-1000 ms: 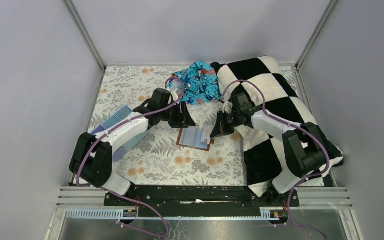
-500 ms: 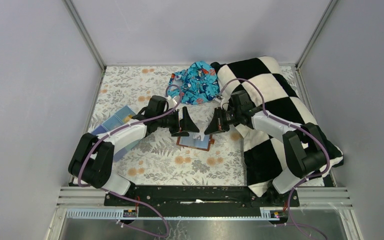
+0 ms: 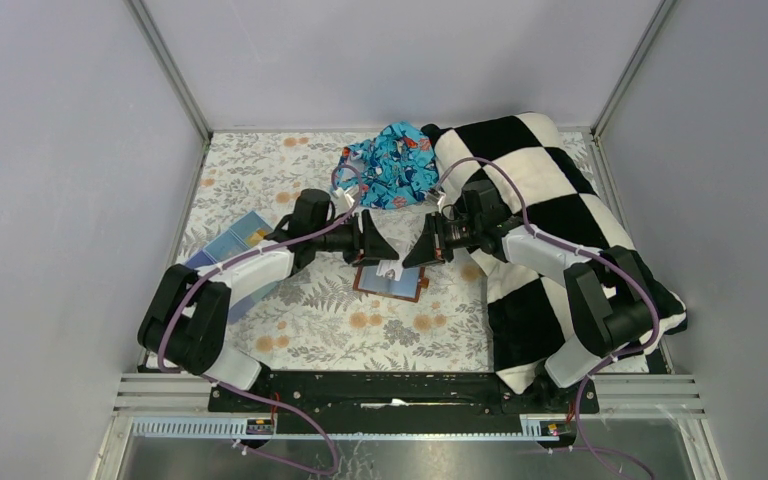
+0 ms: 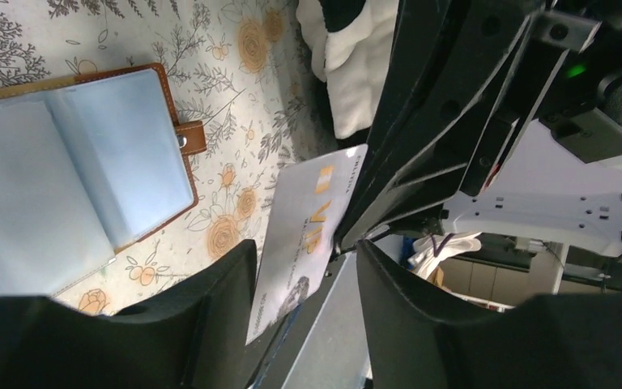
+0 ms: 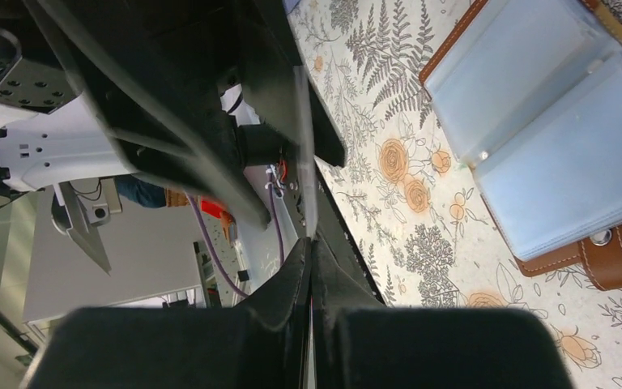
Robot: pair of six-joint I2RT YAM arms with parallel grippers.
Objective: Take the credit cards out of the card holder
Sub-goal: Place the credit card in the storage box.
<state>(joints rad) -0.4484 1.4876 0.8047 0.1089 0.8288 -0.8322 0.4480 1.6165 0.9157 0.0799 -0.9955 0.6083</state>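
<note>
Right claw (image 5: 308, 247) pinches one pale card (image 4: 304, 231) in the air near the open holder (image 4: 89, 178) lying on the floral table (image 4: 235, 49); left claw (image 4: 305, 255) spread around the card's free end.

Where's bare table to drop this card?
Best: the bare table strip between the card holder and the base rail. A second patch lies far left, bordered by the back wall, the blue cloth and the light-blue box. Crowded: the checkered blanket covers the right side, and the left hand and right hand meet at the credit card above the holder.
</note>
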